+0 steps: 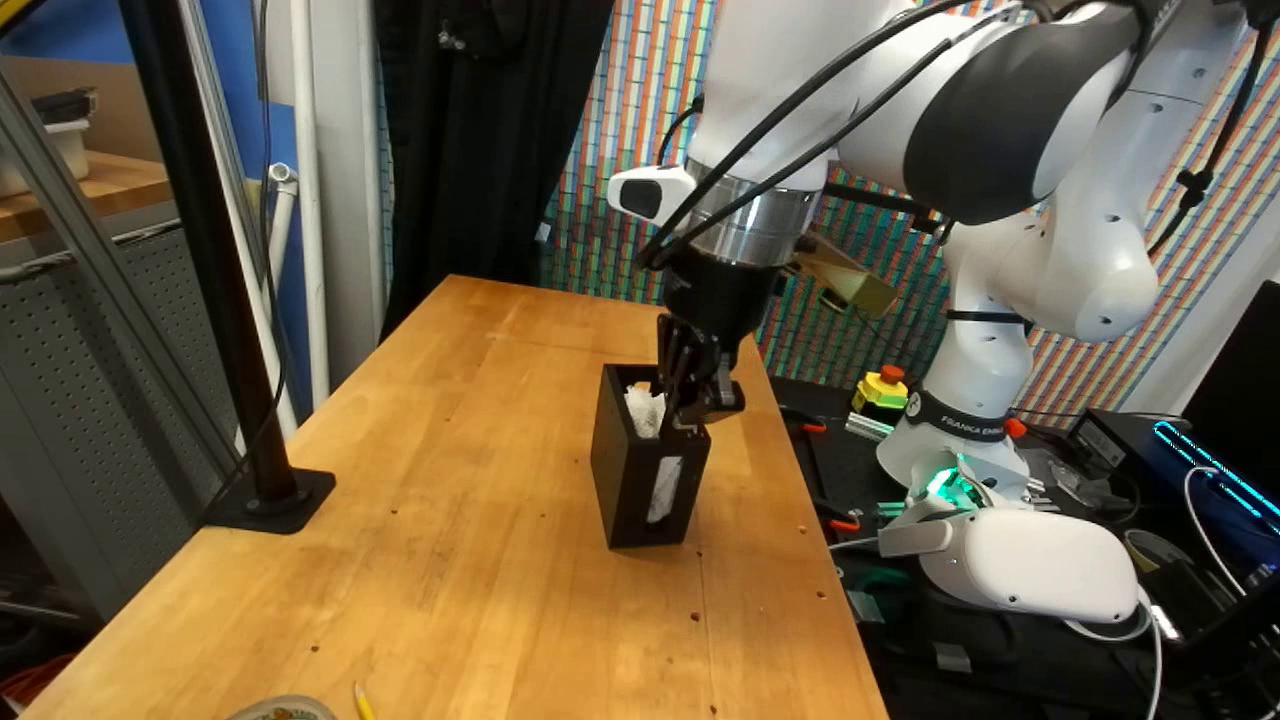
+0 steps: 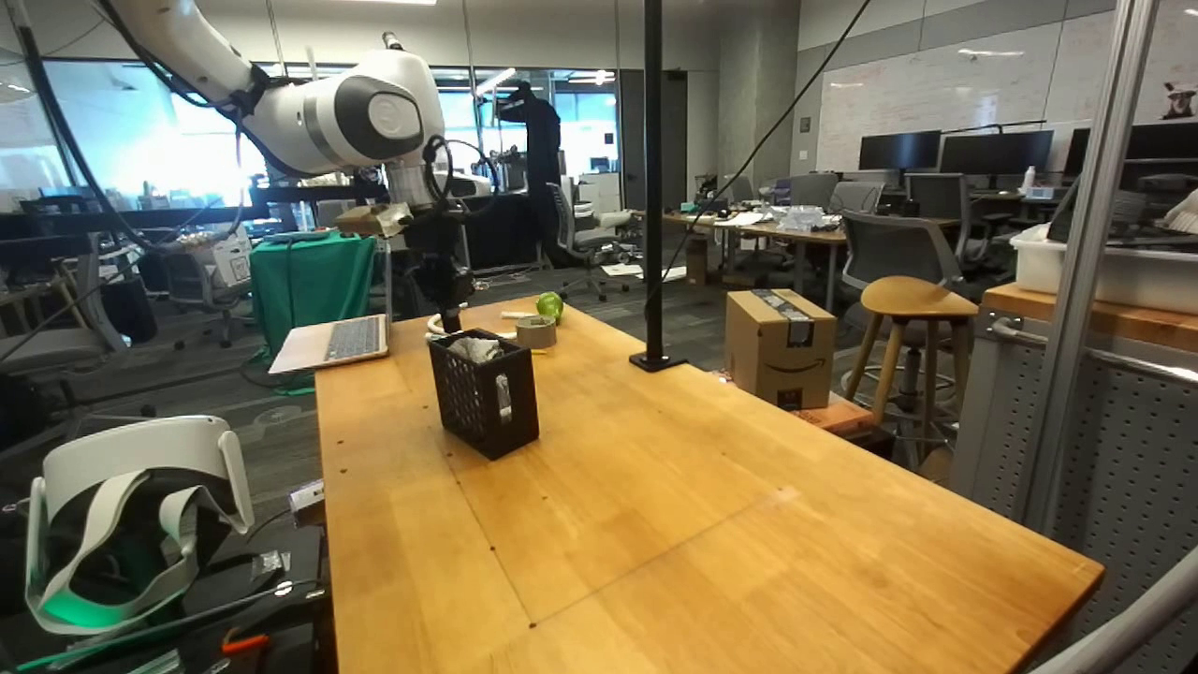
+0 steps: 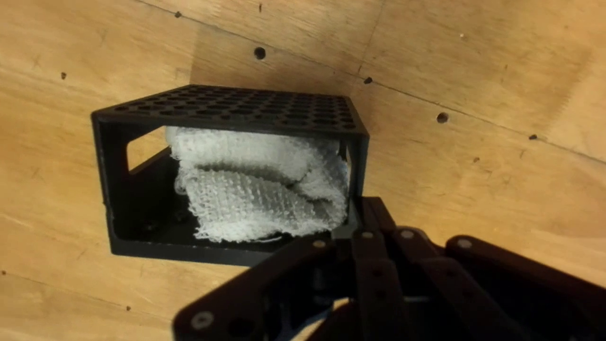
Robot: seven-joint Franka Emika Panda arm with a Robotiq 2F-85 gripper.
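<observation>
In the wrist view the fingers are standing pressed together at the lower right corner of the black box; whether its thin wall is caught between them, I cannot tell. Because they are meeting the box at one corner only, a lift or sideways pull could end up tipping or dragging it. If the wall is not being gripped, the fingers could simply be sliding off the rim.

Inside the box the white cloth is lying bunched toward the right end, just beside the fingers. Its frayed loops could be snagging on a fingertip, and a tilt could be sending it sliding toward the left end.

The box is standing upright on the wooden surface, near the middle of the frame in an exterior view, with something white showing through the slot in its end wall.

Beyond it, just above and left of the frame's middle in an exterior view, a roll of tape and a green thing are resting. Farther off, right of centre, a cardboard box is sitting with its top taped, hiding any contents. At the upper left of an exterior view, a white bin is carrying a dark thing, too unclear to name.
</observation>
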